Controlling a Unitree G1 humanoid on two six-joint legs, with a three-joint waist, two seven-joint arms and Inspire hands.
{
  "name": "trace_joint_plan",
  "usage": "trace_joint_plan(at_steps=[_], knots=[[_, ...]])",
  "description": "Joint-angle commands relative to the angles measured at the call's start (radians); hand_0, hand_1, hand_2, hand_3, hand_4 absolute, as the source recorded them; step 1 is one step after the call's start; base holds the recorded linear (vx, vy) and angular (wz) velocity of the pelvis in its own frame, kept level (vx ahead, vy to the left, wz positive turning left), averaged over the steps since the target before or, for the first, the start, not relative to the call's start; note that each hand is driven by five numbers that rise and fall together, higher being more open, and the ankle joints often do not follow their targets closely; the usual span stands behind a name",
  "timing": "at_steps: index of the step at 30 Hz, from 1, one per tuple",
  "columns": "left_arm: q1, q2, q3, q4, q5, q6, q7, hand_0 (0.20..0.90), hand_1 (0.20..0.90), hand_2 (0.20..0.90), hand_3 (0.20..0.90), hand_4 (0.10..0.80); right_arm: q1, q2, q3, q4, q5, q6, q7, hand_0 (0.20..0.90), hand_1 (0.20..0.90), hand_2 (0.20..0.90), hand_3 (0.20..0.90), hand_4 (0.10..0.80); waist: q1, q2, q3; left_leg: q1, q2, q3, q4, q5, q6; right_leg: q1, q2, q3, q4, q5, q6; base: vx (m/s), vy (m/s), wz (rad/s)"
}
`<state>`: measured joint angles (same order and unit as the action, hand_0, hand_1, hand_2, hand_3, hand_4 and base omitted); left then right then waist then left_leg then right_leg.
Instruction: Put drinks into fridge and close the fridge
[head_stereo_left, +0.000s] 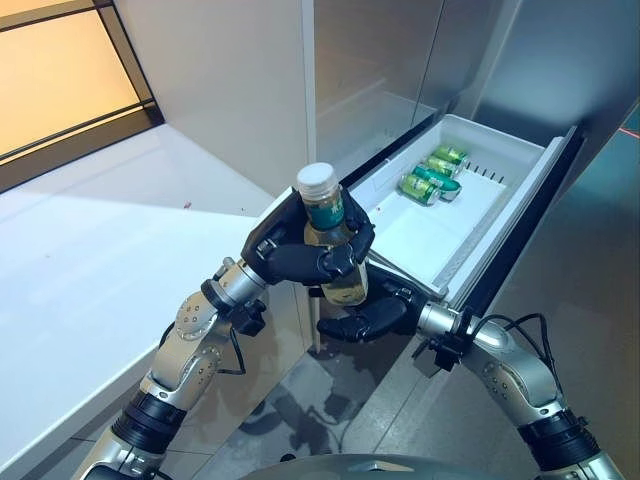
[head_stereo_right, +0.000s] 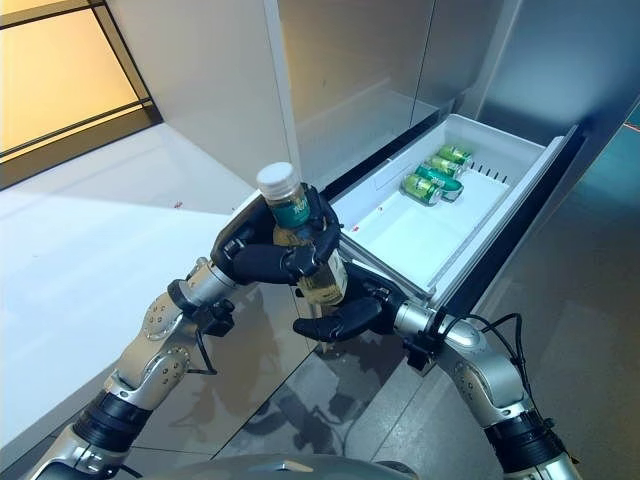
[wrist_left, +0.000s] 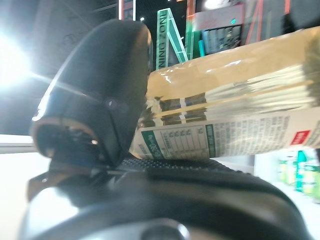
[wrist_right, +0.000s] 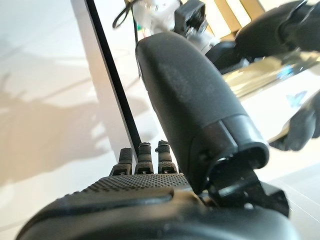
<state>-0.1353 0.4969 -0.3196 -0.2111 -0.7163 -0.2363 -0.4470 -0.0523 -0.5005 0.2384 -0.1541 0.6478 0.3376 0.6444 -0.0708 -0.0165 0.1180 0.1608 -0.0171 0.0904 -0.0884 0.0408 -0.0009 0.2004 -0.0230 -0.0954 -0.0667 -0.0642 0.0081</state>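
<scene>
A clear bottle (head_stereo_left: 325, 212) of yellowish drink, with a white cap and a teal label, stands upright in my left hand (head_stereo_left: 290, 255), whose fingers and thumb curl round its middle. It is held in front of the near left corner of the open white fridge drawer (head_stereo_left: 420, 240). In the left wrist view the bottle (wrist_left: 235, 100) lies against the thumb (wrist_left: 100, 90). My right hand (head_stereo_left: 365, 318) is open just under the bottle's base, fingers reaching leftward; I cannot tell whether it touches the bottle. Green cans (head_stereo_left: 432, 175) lie at the drawer's far end.
The drawer's dark front panel (head_stereo_left: 530, 220) juts out on the right. The grey fridge body (head_stereo_left: 380, 60) rises behind the drawer. A white counter (head_stereo_left: 100, 260) runs along the left. The near part of the drawer floor is bare.
</scene>
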Motion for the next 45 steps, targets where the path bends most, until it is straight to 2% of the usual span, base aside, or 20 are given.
trace_joint_plan(at_steps=[1, 9, 14, 20, 25, 29, 36, 38, 45], knots=[[-0.137, -0.039, 0.017, -0.068, -0.079, -0.086, 0.005, 0.300, 0.300, 0.300, 0.200, 0.100, -0.105, 0.006, -0.020, -0.124, 0.121, -0.039, 0.076, 0.900, 0.900, 0.900, 0.900, 0.800, 0.007, 0.006, -0.055, 0.004, -0.028, -0.022, 0.042, -0.118, 0.038, -0.088, 0.031, 0.011, 0.108, -0.023, 0.051, 0.000, 0.000, 0.00], [-0.160, -0.017, -0.019, -0.008, -0.040, -0.069, 0.061, 0.300, 0.300, 0.300, 0.200, 0.100, -0.159, -0.060, 0.000, -0.155, 0.146, -0.040, 0.125, 0.900, 0.900, 0.900, 0.900, 0.800, 0.007, -0.004, -0.057, -0.002, -0.029, -0.023, 0.038, -0.112, 0.035, -0.091, 0.029, 0.008, 0.101, -0.013, 0.052, 0.000, 0.000, 0.00], [-0.164, -0.019, -0.031, 0.038, -0.025, -0.048, 0.071, 0.300, 0.300, 0.300, 0.200, 0.100, -0.201, -0.088, -0.024, -0.169, 0.206, -0.082, 0.057, 0.900, 0.900, 0.900, 0.900, 0.800, 0.004, -0.005, -0.061, -0.007, -0.029, -0.020, 0.040, -0.111, 0.035, -0.097, 0.029, 0.009, 0.099, -0.007, 0.053, 0.000, 0.000, 0.00], [-0.151, -0.043, -0.030, 0.066, -0.008, -0.024, 0.045, 0.300, 0.300, 0.300, 0.200, 0.100, -0.223, -0.056, -0.072, -0.168, 0.269, -0.120, -0.061, 0.900, 0.900, 0.900, 0.900, 0.800, 0.005, -0.003, -0.062, -0.009, -0.031, -0.022, 0.041, -0.114, 0.036, -0.097, 0.030, 0.011, 0.096, -0.005, 0.053, 0.000, 0.000, 0.00], [-0.143, -0.062, -0.025, 0.057, -0.002, -0.007, 0.038, 0.300, 0.300, 0.300, 0.200, 0.100, -0.225, -0.003, -0.112, -0.159, 0.352, -0.113, -0.188, 0.900, 0.900, 0.900, 0.900, 0.800, 0.007, 0.000, -0.063, -0.012, -0.031, -0.024, 0.043, -0.114, 0.036, -0.099, 0.031, 0.010, 0.097, -0.004, 0.052, 0.000, 0.000, 0.00], [-0.140, -0.067, -0.028, 0.045, 0.009, 0.002, 0.042, 0.300, 0.300, 0.300, 0.200, 0.100, -0.217, 0.015, -0.116, -0.159, 0.360, -0.091, -0.217, 0.900, 0.900, 0.900, 0.900, 0.800, 0.006, 0.001, -0.062, -0.013, -0.031, -0.024, 0.044, -0.114, 0.036, -0.100, 0.031, 0.007, 0.097, -0.005, 0.052, 0.000, 0.000, 0.00], [-0.149, -0.055, -0.047, 0.044, -0.008, -0.002, 0.044, 0.300, 0.300, 0.300, 0.200, 0.100, -0.215, -0.021, -0.050, -0.151, 0.265, 0.032, -0.132, 0.900, 0.900, 0.900, 0.900, 0.800, 0.008, -0.001, -0.063, -0.018, -0.033, -0.028, 0.046, -0.111, 0.034, -0.100, 0.030, 0.005, 0.094, -0.003, 0.051, 0.000, 0.000, 0.00], [-0.156, -0.043, -0.054, 0.043, -0.019, -0.018, 0.041, 0.300, 0.300, 0.300, 0.200, 0.100, -0.213, -0.062, -0.013, -0.140, 0.183, 0.084, -0.056, 0.900, 0.900, 0.900, 0.900, 0.800, 0.008, -0.004, -0.066, -0.018, -0.033, -0.028, 0.043, -0.107, 0.032, -0.100, 0.029, 0.004, 0.092, -0.002, 0.050, 0.000, 0.000, 0.00], [-0.185, -0.012, -0.080, 0.044, -0.024, -0.049, 0.069, 0.300, 0.300, 0.300, 0.200, 0.100, -0.239, -0.132, 0.057, -0.105, 0.021, 0.075, 0.036, 0.900, 0.900, 0.900, 0.900, 0.800, 0.006, -0.008, -0.068, -0.013, -0.030, -0.027, 0.034, -0.101, 0.030, -0.097, 0.029, 0.006, 0.089, 0.002, 0.051, 0.000, 0.000, 0.00]])
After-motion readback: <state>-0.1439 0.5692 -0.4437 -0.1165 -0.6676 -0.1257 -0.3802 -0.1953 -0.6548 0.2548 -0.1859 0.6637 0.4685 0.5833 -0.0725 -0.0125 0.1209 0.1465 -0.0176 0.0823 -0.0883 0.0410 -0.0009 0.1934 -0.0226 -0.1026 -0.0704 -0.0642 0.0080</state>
